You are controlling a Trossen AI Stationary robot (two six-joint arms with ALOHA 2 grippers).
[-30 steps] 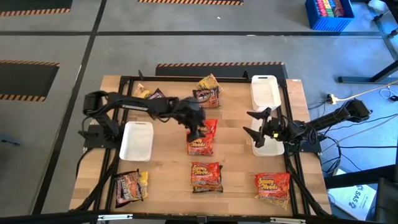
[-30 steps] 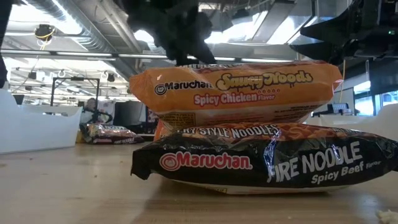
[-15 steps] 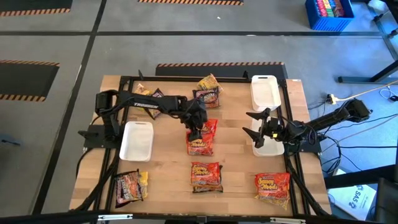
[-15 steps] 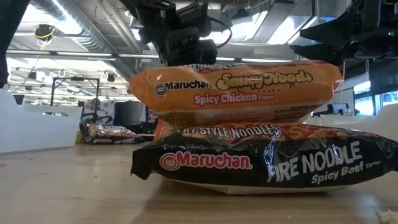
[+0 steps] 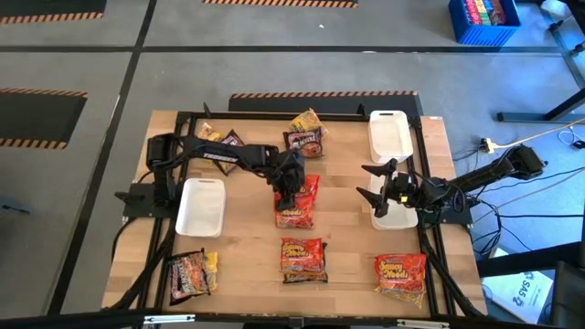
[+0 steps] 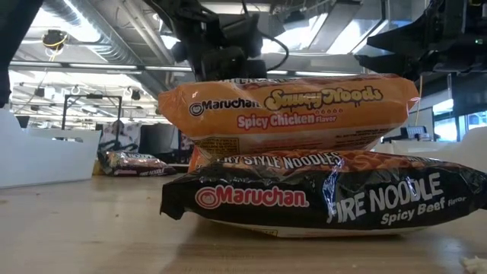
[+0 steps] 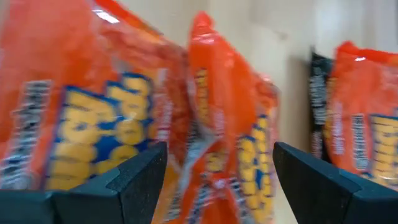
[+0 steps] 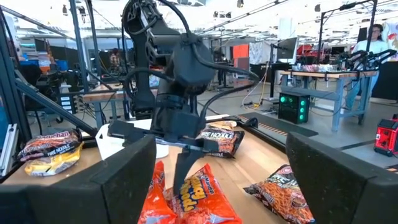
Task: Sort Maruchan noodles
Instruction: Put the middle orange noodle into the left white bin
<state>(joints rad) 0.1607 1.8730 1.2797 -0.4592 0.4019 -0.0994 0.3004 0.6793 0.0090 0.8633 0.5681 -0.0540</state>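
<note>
Noodles lie scattered on the table (image 5: 242,247): a red pile (image 5: 297,201) at its middle, with the left gripper (image 5: 289,189) directly over it, fingers spread wide to either side of the orange packets and gripping nothing. Nearer the front of the pile lie a red packet on a black one (image 5: 303,259) and another red packet (image 5: 400,272); dark packets (image 5: 303,140) lie behind it. The right gripper (image 5: 375,183) hangs beside the pile, over a white tray (image 5: 395,217), jaws wide apart and empty
</note>
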